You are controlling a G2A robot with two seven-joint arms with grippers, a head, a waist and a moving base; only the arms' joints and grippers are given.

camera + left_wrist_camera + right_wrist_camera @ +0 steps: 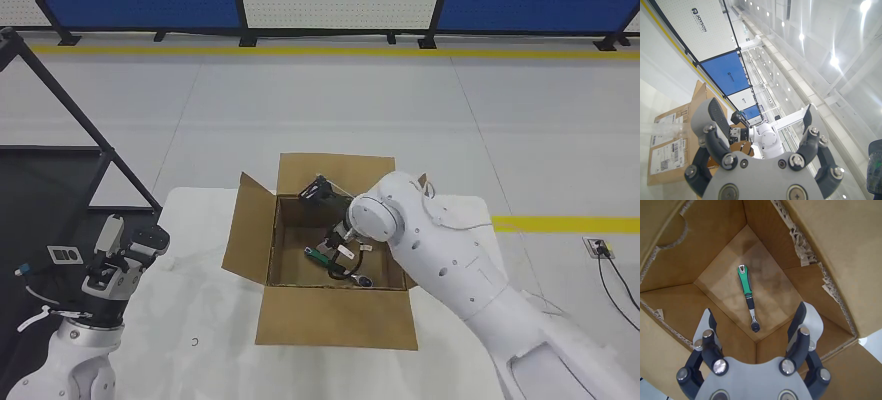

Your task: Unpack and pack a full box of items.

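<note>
While the right gripper (755,308) hangs over the box (677,294), jaws apart

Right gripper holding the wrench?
No, the right gripper hangs open above the wrench, which lies loose on the floor of the box.

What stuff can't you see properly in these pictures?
Top view: the right gripper and its arm cover the middle of the ratchet and part of the box floor.
Left wrist view: a dark thing is cut off by the picture's edge; what it is cannot be told.
Right wrist view: the gripper's own plate hides part of the box wall.
</note>
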